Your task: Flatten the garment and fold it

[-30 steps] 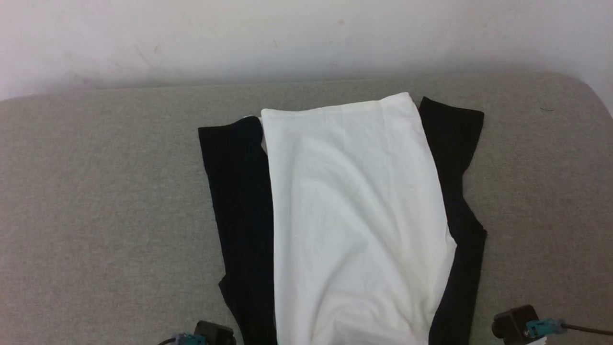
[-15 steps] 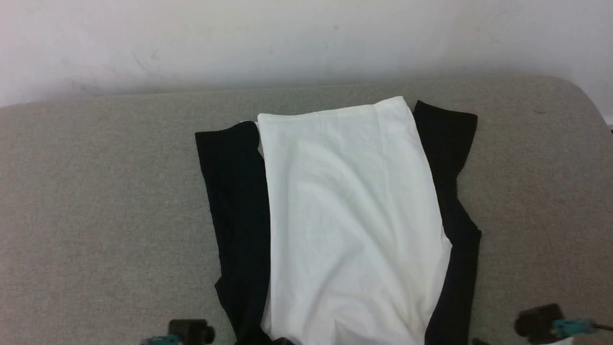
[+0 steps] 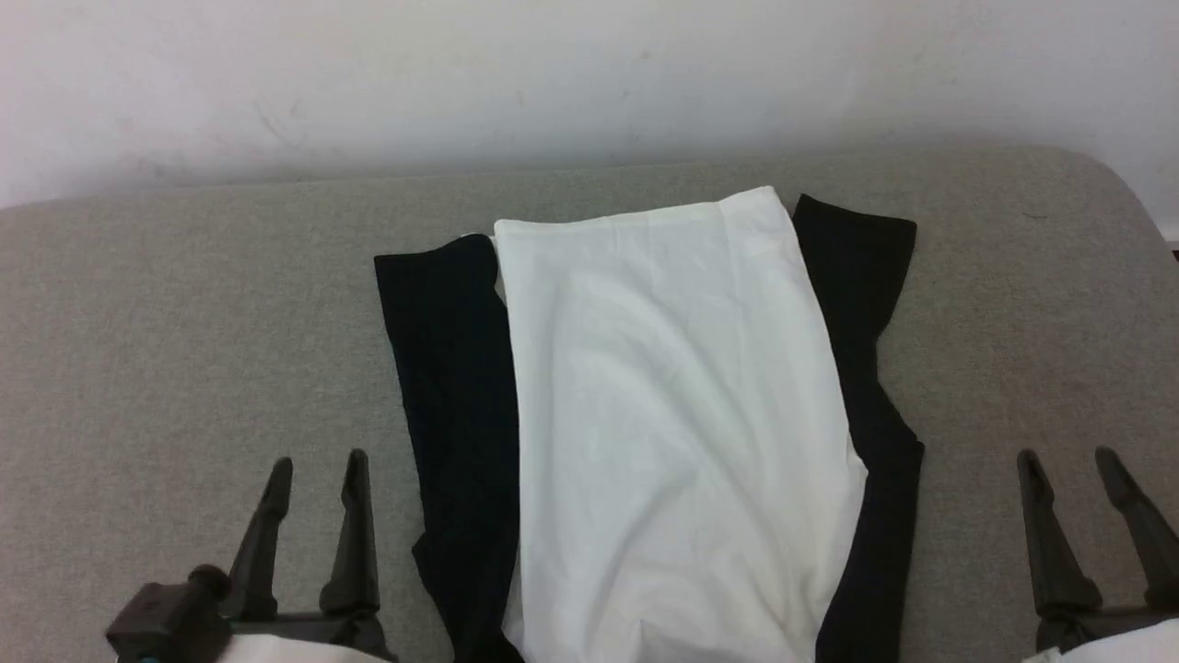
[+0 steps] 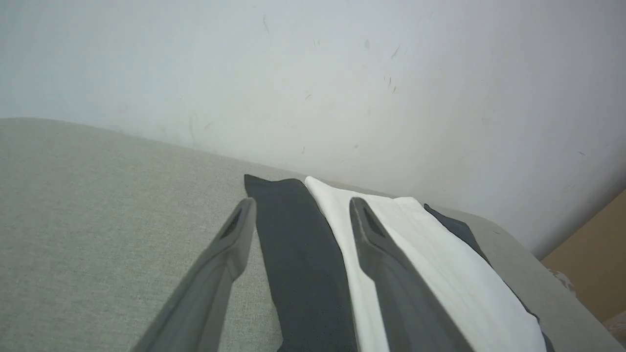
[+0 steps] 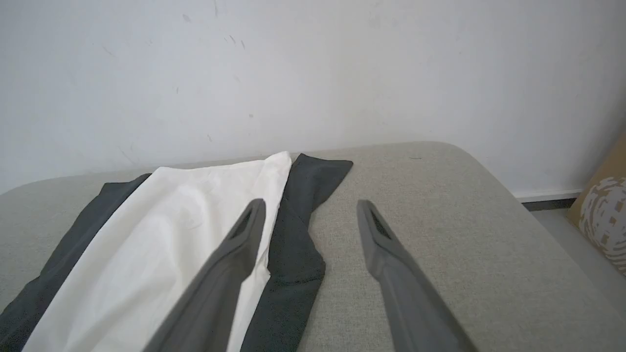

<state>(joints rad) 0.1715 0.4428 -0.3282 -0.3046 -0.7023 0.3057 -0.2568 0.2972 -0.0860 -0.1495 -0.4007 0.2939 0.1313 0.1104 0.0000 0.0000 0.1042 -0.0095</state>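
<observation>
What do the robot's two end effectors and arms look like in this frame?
The left end effector and right end effector match: each has two long, dark grey fingers tapering to narrow tips, with a slot-shaped recess near each tip. Each sits on a black mount, with white forearm casing behind.

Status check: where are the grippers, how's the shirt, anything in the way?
Left gripper open, empty, left of garment. Right gripper open, empty, right of it. Garment spread on grey cushion, white panel up. No obstruction seen.
</observation>
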